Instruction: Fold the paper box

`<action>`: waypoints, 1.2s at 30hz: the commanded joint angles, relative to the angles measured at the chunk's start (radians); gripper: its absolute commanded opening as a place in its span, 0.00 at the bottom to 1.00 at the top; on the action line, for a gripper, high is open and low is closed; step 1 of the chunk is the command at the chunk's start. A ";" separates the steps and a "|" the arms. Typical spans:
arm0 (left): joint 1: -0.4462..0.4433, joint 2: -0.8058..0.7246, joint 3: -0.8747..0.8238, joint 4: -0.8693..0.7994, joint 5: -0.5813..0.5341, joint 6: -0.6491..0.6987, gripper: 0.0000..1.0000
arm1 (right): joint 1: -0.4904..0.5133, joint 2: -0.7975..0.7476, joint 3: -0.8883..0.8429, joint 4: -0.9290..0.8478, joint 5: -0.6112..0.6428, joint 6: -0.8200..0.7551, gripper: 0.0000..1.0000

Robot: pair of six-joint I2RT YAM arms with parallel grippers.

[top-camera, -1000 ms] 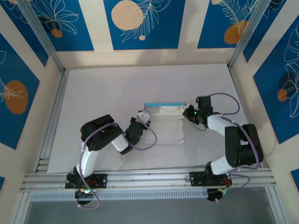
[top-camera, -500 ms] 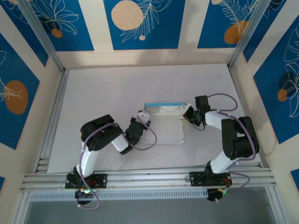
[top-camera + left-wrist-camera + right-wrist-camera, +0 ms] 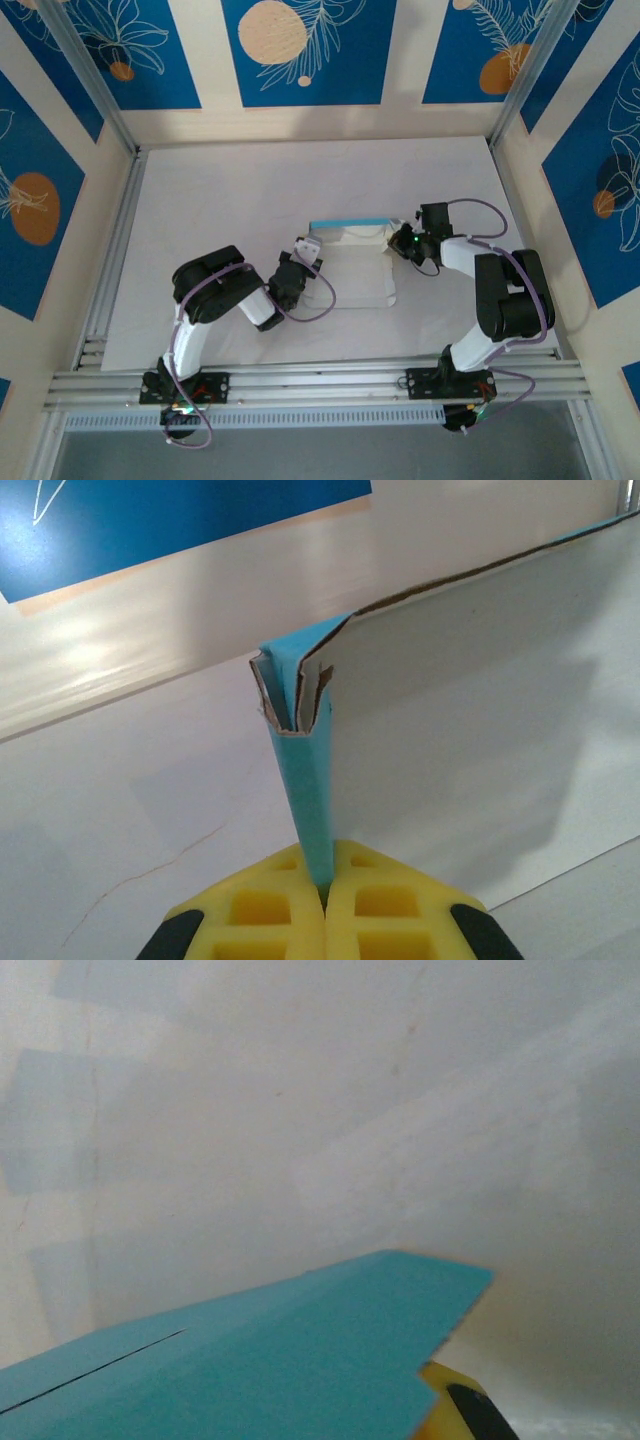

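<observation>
Near the middle of the frame, the left gripper [image 3: 322, 892] and right gripper [image 3: 393, 240] each pinched the paper box [image 3: 350, 270].

Left gripper [image 3: 323, 888], right gripper [image 3: 399, 243] (both clamped).

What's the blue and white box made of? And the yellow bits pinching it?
The paper box looks like thin card: matte white one side, light blue the other, brownish fibrous cut edges. The left gripper's yellow fingers look like moulded plastic or rubber, with square hollows.
</observation>
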 commanded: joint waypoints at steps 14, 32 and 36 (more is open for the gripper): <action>-0.024 0.030 -0.011 -0.073 0.030 0.042 0.00 | 0.056 0.095 0.004 0.057 -0.074 0.060 0.06; -0.024 0.027 -0.008 -0.078 -0.019 0.042 0.00 | 0.104 -0.084 0.008 -0.105 0.005 -0.074 0.11; -0.022 0.005 -0.006 -0.082 -0.048 0.041 0.00 | 0.085 -0.208 -0.014 -0.207 0.001 -0.162 0.16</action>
